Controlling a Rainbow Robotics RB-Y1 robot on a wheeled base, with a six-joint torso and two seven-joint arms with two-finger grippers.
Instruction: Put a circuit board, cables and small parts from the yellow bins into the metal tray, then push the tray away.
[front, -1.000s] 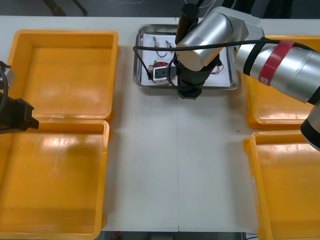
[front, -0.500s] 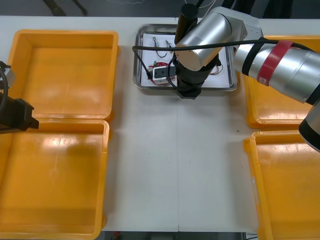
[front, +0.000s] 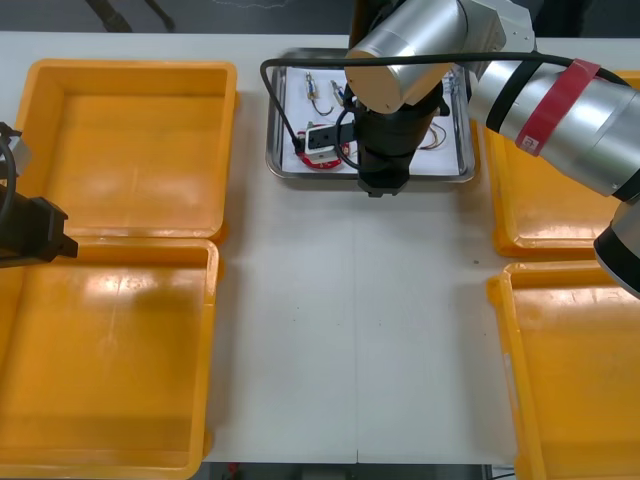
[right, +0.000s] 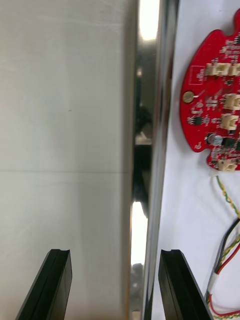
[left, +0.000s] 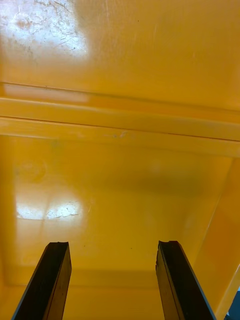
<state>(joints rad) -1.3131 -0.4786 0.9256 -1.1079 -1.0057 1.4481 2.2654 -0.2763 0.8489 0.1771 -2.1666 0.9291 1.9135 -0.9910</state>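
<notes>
Tray (front: 272, 110) loaded, push finished

Right pincer (right: 115, 255) is spread wide and grips nothing. The tray's (right: 150, 125) near rim runs between its fingers, close against one, while the other finger hangs over the bare table (right: 65, 125). Just past the rim, on the white lining, lie the red board (right: 215, 110) and the red-and-yellow wires (right: 227, 250). In the front view this pincer (front: 383, 185) sits at the tray's lower edge, upper middle of the frame. Over the last second the wrist has swung up the frame, yet the tray looks hardly shifted. I judge the loading done and the shove away finished, the hand now lifting off. The forearm reaches in from the upper right. Left pincer (left: 112, 250), also spread and empty, waits at the left edge over the yellow bins (left: 120, 100)
</notes>
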